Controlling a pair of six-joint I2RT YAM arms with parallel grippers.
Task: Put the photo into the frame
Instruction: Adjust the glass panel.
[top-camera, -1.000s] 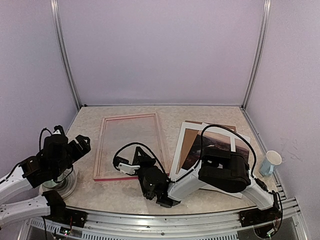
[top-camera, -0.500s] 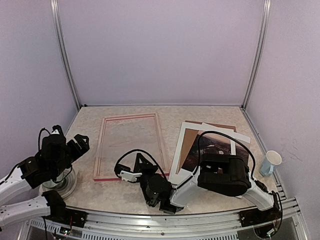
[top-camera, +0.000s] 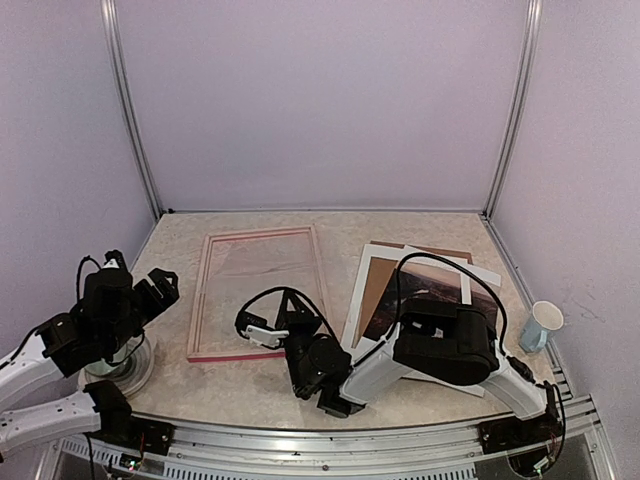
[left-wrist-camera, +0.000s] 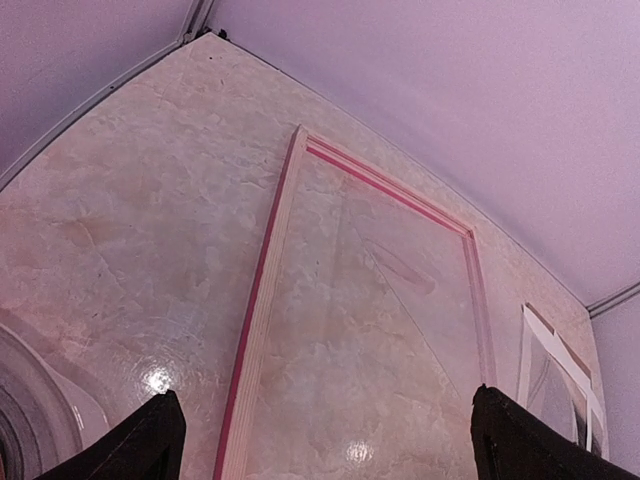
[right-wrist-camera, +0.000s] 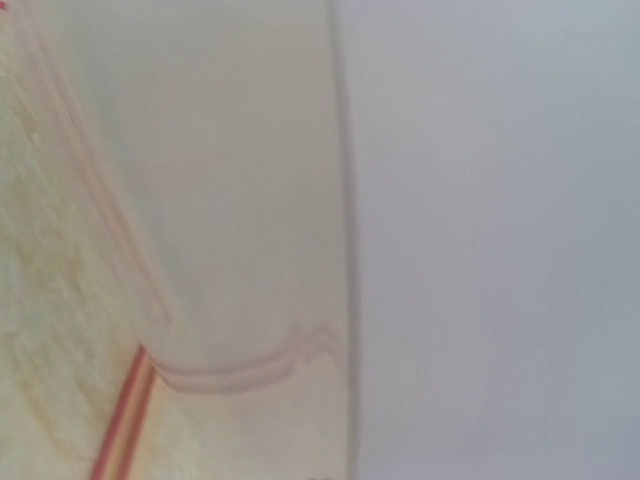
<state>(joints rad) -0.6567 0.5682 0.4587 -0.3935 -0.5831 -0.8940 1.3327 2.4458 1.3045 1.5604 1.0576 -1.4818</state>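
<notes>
The pink-red frame (top-camera: 202, 300) lies flat at the table's left centre; it also fills the left wrist view (left-wrist-camera: 258, 330). A faint clear sheet shows inside it. The dark photo (top-camera: 432, 290) lies to the right in a stack, under a white mat, with my right arm across its near part. My right gripper (top-camera: 258, 332) is shut at the frame's near right corner. Its own view shows only a clear sheet close up and pink moulding (right-wrist-camera: 118, 425); I cannot tell whether the sheet is pinched. My left gripper (top-camera: 163, 288) (left-wrist-camera: 325, 445) hangs open left of the frame, holding nothing.
A white mat (top-camera: 360, 305) and a brown backing board (top-camera: 378, 285) lie in the stack with the photo. A light blue mug stands at the right edge. A round grey disc (top-camera: 125, 372) sits under my left arm. Walls enclose three sides.
My right gripper dipped toward the near edge, then came back up to the frame's near right corner. The left arm has not moved.
</notes>
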